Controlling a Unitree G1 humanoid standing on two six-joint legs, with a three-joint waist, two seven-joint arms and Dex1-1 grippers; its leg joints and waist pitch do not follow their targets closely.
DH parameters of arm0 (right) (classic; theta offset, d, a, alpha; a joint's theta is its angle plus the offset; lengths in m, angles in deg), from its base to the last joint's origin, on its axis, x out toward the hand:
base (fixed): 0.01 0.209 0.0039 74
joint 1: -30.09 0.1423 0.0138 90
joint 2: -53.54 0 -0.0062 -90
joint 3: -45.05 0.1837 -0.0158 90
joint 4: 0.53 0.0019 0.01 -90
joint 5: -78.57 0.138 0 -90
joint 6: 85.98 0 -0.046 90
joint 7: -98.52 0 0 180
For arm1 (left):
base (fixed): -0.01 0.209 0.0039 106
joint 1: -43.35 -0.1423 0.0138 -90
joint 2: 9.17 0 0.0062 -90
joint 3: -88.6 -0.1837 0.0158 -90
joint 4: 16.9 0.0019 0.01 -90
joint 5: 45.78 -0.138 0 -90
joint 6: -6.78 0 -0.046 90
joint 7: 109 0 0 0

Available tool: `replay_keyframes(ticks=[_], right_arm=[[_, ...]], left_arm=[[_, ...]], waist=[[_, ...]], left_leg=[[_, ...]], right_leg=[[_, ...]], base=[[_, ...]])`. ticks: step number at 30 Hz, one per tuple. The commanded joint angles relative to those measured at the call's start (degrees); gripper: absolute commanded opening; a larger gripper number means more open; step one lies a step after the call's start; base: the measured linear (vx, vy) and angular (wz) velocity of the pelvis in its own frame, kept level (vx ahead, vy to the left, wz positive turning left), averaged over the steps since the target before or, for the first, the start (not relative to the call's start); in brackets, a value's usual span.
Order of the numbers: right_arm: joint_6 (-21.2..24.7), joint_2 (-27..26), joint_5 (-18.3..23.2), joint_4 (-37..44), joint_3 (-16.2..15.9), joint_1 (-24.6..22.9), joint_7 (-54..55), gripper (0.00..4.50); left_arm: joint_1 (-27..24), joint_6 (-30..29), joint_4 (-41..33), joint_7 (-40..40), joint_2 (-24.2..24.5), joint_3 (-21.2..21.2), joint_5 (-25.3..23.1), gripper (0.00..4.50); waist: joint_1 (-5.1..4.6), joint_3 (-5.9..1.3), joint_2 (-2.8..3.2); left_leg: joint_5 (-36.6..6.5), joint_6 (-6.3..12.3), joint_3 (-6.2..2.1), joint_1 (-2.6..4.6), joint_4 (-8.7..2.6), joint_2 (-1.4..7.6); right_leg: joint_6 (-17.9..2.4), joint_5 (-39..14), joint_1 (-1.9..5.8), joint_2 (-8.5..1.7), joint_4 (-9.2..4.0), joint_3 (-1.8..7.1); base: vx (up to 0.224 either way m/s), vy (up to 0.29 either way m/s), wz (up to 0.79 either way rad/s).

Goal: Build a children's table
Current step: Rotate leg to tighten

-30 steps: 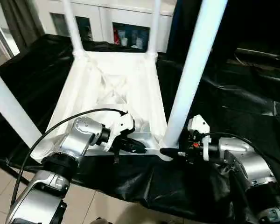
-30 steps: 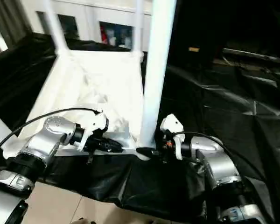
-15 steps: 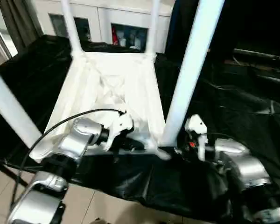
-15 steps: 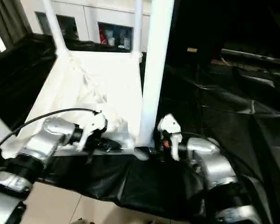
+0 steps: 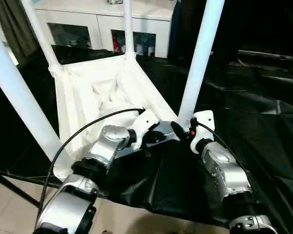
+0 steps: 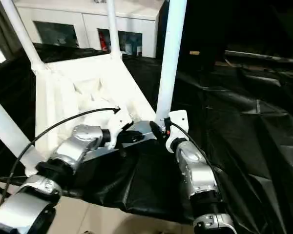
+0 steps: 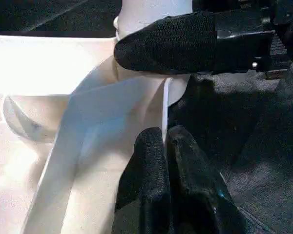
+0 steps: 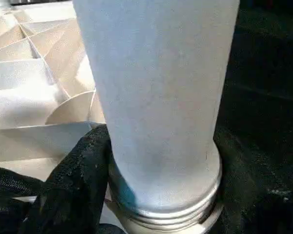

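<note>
- Looking down from the head camera, I see the table top (image 5: 95, 97) lying upside down on a black sheet (image 5: 263, 117), its ribbed underside facing up and one corner swung toward me.
- Four legs stand up out of its corner sockets: the near-right leg (image 5: 199, 58), the near-left leg (image 5: 19, 97), and two far legs (image 5: 39, 34) (image 5: 127, 27) at the back corners.
- My left gripper (image 7: 163, 146) has its two black fingers pressed together on the thin raised rim (image 5: 158, 139) of the top, just beside the near-right socket; I read that as a narrow pinch holding the rim.
- My right gripper (image 5: 181, 130) sits at the foot of the near-right leg. In the right wrist view one finger (image 8: 80, 170) lies against the leg where it enters the socket collar (image 8: 166, 209); the other finger shows only dimly on the right side of the leg's foot, so I cannot tell whether the claw is actually clamped.
- In the left wrist view a right-gripper finger (image 7: 166, 44) crosses in front of the same leg's base, touching or nearly touching it.
- Both silver forearms reach in from the near edge and meet at that one corner, close together.
- Behind the sheet stands a white cabinet (image 5: 102, 19) with glass doors; small items show on its shelf (image 5: 136, 46), too small for me to name.
</note>
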Motion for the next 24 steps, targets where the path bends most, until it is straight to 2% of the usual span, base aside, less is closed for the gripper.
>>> replay_keyframes(ticks=[1, 3, 4, 5, 6, 8, 9, 10, 11, 12, 13, 14, 15, 16, 17, 19, 20, 21, 22, 24], right_arm=[[0.79, -2.62, 0.74, 0.62, -4.86, -0.80, -4.35, 3.42], [1.07, -1.09, 0.78, 1.64, -5.41, -1.12, -6.47, 3.55], [1.54, -0.10, 1.04, 2.39, -5.96, -1.30, -8.46, 3.55], [2.23, 2.16, 1.90, 3.81, -6.80, -1.63, -13.04, 3.55], [2.28, 2.41, 1.98, 3.94, -6.88, -1.65, -13.52, 3.55], [2.00, 5.86, 2.93, 4.83, -7.61, -1.88, -20.04, 3.55], [1.83, 7.59, 3.54, 5.11, -7.77, -1.92, -23.18, 3.55], [1.83, 7.59, 3.54, 5.11, -7.77, -1.92, -23.18, 3.55], [2.12, 9.29, 4.50, 5.51, -7.85, -1.93, -26.37, 3.55], [2.46, 10.32, 5.07, 5.99, -7.97, -1.99, -28.43, 3.55], [2.69, 11.16, 5.55, 6.31, -8.02, -1.97, -30.11, 3.55], [3.55, 12.72, 6.69, 7.12, -8.10, -1.97, -33.34, 3.55], [4.13, 13.76, 7.28, 7.65, -8.11, -1.90, -35.42, 3.55], [4.74, 15.10, 7.86, 8.03, -8.16, -1.67, -37.96, 3.55], [5.21, 16.06, 8.27, 8.14, -8.17, -1.42, -39.93, 3.55], [5.73, 16.95, 8.76, 8.14, -8.19, -1.14, -41.80, 3.55], [5.50, 17.98, 8.58, 7.80, -8.67, -0.79, -43.40, 3.55], [5.43, 18.20, 8.49, 7.71, -8.82, -0.73, -43.72, 3.55], [4.93, 18.72, 8.04, 7.30, -9.24, -0.51, -44.36, 3.55], [4.40, 19.26, 7.55, 6.68, -9.81, -0.27, -44.98, 3.55]], left_arm=[[0.73, 1.45, 0.08, -1.09, -3.80, -2.08, 1.23, 0.00], [0.46, 1.43, -0.20, -2.48, -2.97, -2.13, 1.54, 0.00], [0.37, 1.26, -0.33, -3.37, -2.53, -2.08, 1.77, 0.00], [0.04, 1.25, -0.73, -5.63, -1.47, -2.22, 2.00, 0.00], [0.01, 1.26, -0.76, -5.85, -1.37, -2.23, 2.01, 0.00], [-0.78, 1.30, -1.63, -9.52, 0.47, -2.53, 2.27, 0.00], [-1.45, 0.91, -2.61, -11.51, 1.69, -2.77, 2.53, 0.00], [-1.45, 0.91, -2.61, -11.51, 1.69, -2.77, 2.53, 0.00], [-2.23, 0.58, -3.83, -14.00, 3.06, -3.07, 2.96, 0.00], [-2.79, 0.23, -4.79, -15.83, 4.00, -3.29, 3.29, 0.00], [-3.16, 0.08, -5.40, -17.19, 4.74, -3.46, 3.51, 0.00], [-3.96, -0.06, -6.69, -20.11, 6.28, -3.84, 4.05, 0.00], [-4.44, -0.41, -7.53, -22.20, 7.32, -4.09, 4.43, 0.00], [-4.96, -0.96, -8.44, -24.94, 8.81, -4.51, 4.77, 0.00], [-5.25, -1.49, -9.04, -27.10, 9.96, -4.87, 4.95, 0.00], [-5.49, -2.02, -9.61, -29.21, 11.11, -5.28, 5.06, 0.00], [-5.47, -2.25, -9.64, -29.97, 12.24, -5.23, 4.81, 0.00], [-5.47, -2.23, -9.62, -30.08, 12.49, -5.20, 4.74, 0.00], [-5.40, -2.23, -9.55, -30.03, 12.99, -5.05, 4.55, 0.00], [-5.42, -2.31, -9.75, -29.98, 13.59, -4.88, 4.58, 0.00]], waist=[[-0.20, -2.53, -0.52], [-0.11, -2.57, -0.33], [-0.11, -2.57, -0.50], [0.08, -2.56, -0.41], [0.06, -2.57, -0.91], [0.21, -2.62, -0.77], [0.22, -2.65, -1.88], [0.22, -2.65, -1.88], [0.44, -2.56, -1.07], [0.31, -2.64, -2.11], [0.58, -2.71, -1.60], [0.52, -2.69, -1.92], [0.55, -2.72, -1.69], [0.60, -2.80, -2.17], [0.90, -2.85, -1.79], [1.24, -2.84, -1.51], [1.63, -2.86, -1.92], [1.86, -2.86, -2.12], [2.13, -2.75, -1.98], [2.15, -2.61, -2.07]], left_leg=[[-19.80, 1.86, -0.62, 0.14, -3.72, 0.60], [-19.15, 2.10, -0.59, 0.12, -3.74, 0.70], [-19.14, 2.22, -0.56, 0.08, -3.73, 0.72], [-18.40, 2.64, -0.57, 0.04, -3.73, 0.80], [-18.36, 2.96, -0.44, 0.04, -3.64, 0.79], [-17.02, 3.62, -0.55, -0.24, -3.61, 0.84], [-16.52, 4.28, -0.41, -0.36, -3.45, 0.92], [-16.52, 4.28, -0.41, -0.36, -3.45, 0.92], [-15.89, 4.45, -0.44, -0.24, -3.48, 1.03], [-15.45, 4.59, -0.43, -0.44, -3.45, 1.08], [-14.12, 4.80, -0.54, -0.48, -3.46, 1.21], [-13.77, 5.07, -0.46, -0.44, -3.40, 1.24], [-13.12, 5.47, -0.48, -0.52, -3.36, 1.29], [-12.39, 5.80, -0.37, -0.38, -3.25, 1.42], [-10.99, 6.11, -0.37, -0.48, -3.19, 1.43], [-10.16, 6.11, -0.11, -0.10, -3.11, 1.69], [-9.84, 6.09, -0.03, -0.09, -3.03, 1.72], [-9.85, 6.08, 0.07, 0.02, -3.00, 1.77], [-10.12, 5.69, 0.04, 0.01, -3.07, 1.72], [-11.19, 4.79, -0.01, -0.05, -3.22, 1.70]], right_leg=[[-8.51, -21.54, 1.97, -1.98, -5.02, 1.67], [-8.97, -20.51, 2.03, -1.99, -4.88, 1.68], [-9.04, -20.28, 2.10, -1.98, -4.88, 1.66], [-9.32, -19.18, 2.31, -2.00, -4.75, 1.68], [-9.42, -18.99, 2.27, -1.95, -4.77, 1.70], [-10.03, -18.19, 2.56, -2.19, -4.46, 1.68], [-10.18, -17.75, 2.69, -2.18, -4.43, 1.67], [-10.18, -17.75, 2.69, -2.18, -4.43, 1.67], [-10.55, -18.29, 2.41, -2.43, -4.35, 1.80], [-10.60, -17.96, 2.61, -2.40, -4.25, 1.73], [-11.10, -16.46, 2.70, -2.50, -3.87, 1.78], [-11.40, -15.82, 2.65, -2.47, -3.88, 1.77], [-11.96, -14.55, 2.71, -2.44, -3.60, 1.78], [-12.65, -12.51, 2.69, -2.36, -3.37, 1.80], [-13.24, -10.67, 2.80, -2.35, -2.92, 1.76], [-14.35, -8.37, 2.45, -2.19, -2.73, 1.77], [-14.80, -7.47, 2.56, -2.21, -2.47, 1.76], [-14.84, -7.40, 2.46, -2.26, -2.45, 1.79], [-14.64, -8.28, 2.46, -2.33, -2.47, 1.77], [-14.02, -10.09, 2.47, -2.51, -2.71, 1.83]], base=[[0.000, 0.000, 0.00], [0.000, 0.000, 0.00], [0.000, 0.000, 0.00], [0.000, 0.000, 0.00], [0.000, 0.000, 0.00], [0.000, 0.000, 0.00], [0.000, 0.000, 0.00], [0.000, 0.000, 0.00], [0.000, 0.000, 0.00], [0.000, 0.000, 0.00], [0.000, 0.000, 0.00], [0.000, 0.000, 0.00], [0.000, 0.000, 0.00], [0.000, 0.000, 0.00], [0.000, 0.000, 0.00], [0.000, 0.000, 0.00], [0.000, 0.000, 0.00], [0.000, 0.000, 0.00], [0.000, 0.000, 0.00], [0.000, 0.000, 0.00]])
